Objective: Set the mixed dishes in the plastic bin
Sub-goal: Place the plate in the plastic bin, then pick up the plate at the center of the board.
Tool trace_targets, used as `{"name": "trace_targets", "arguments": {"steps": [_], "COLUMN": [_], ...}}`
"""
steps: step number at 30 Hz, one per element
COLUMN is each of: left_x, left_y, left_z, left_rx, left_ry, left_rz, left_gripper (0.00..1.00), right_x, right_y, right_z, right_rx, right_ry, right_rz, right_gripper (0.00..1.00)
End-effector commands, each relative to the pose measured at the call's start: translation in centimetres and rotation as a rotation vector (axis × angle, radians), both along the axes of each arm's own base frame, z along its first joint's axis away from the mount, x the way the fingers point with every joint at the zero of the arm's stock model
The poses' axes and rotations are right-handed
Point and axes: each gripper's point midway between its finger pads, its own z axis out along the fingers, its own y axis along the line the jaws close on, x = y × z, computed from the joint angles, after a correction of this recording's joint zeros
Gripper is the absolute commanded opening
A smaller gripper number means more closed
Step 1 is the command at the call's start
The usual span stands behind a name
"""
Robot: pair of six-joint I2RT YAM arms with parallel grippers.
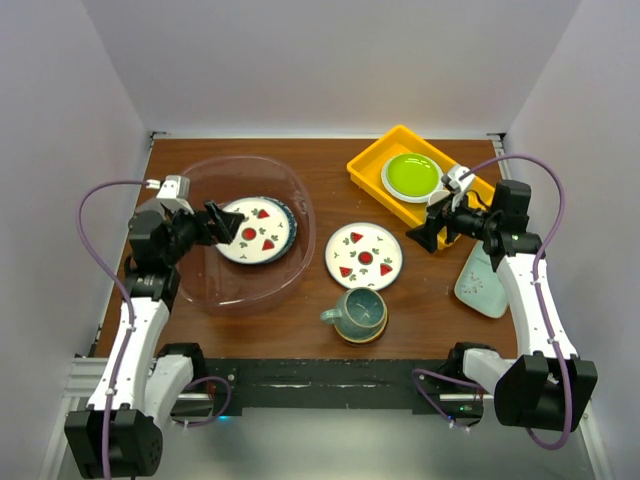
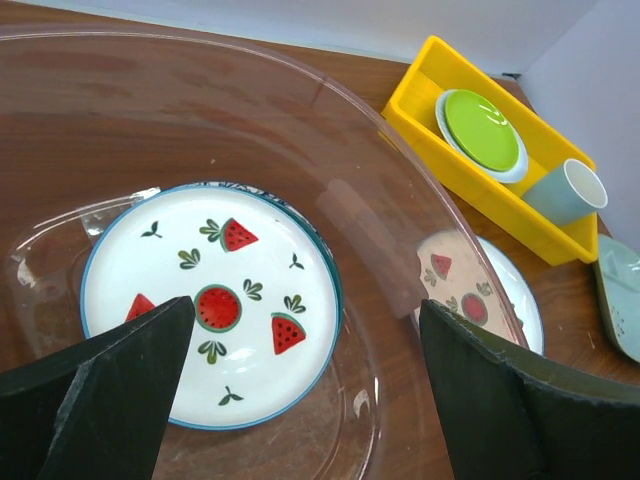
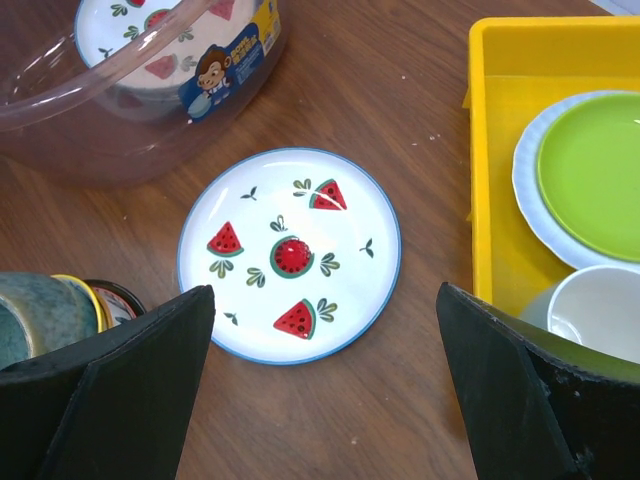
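The clear plastic bin stands at the left and holds a watermelon plate on top of a darker plate; the plate also shows in the left wrist view. My left gripper is open and empty over that plate, above the bin. A second watermelon plate lies on the table at the centre, also in the right wrist view. A teal mug sits on a small dish in front of it. A pale mint dish lies at the right. My right gripper is open and empty, right of the centre plate.
A yellow tray at the back right holds a lime-green plate on a white plate and a small white cup. The bin's label with a cartoon monkey faces the right arm.
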Motion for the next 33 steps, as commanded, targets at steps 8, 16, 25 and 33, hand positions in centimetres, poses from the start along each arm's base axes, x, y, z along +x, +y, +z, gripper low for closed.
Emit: {"name": "trace_targets", "arguments": {"steps": [8, 16, 25, 33], "left_x": [-1.0, -1.3, -1.5, -1.5], "left_y": [-1.9, -2.1, -2.2, -2.2], "left_z": [1.2, 1.3, 1.4, 1.4], "left_rx": [0.000, 0.002, 0.005, 0.006], "left_ry": [-0.121, -0.132, -0.137, -0.135], "left_rz": [-0.137, -0.151, -0.158, -0.159], "left_gripper": [1.00, 1.00, 1.00, 1.00], "right_x": [-1.6, -2.2, -2.3, -2.5], "right_y": [1.2, 1.5, 1.6, 1.7], "right_z": [0.7, 0.2, -0.4, -0.8], "right_rx": [0.002, 0.001, -0.009, -0.013], "right_ry": [-0.082, -0.093, -0.098, -0.096], "right_rz": [0.135, 0.182, 0.202, 0.221], "right_gripper": [0.98, 0.98, 0.98, 0.98]}}
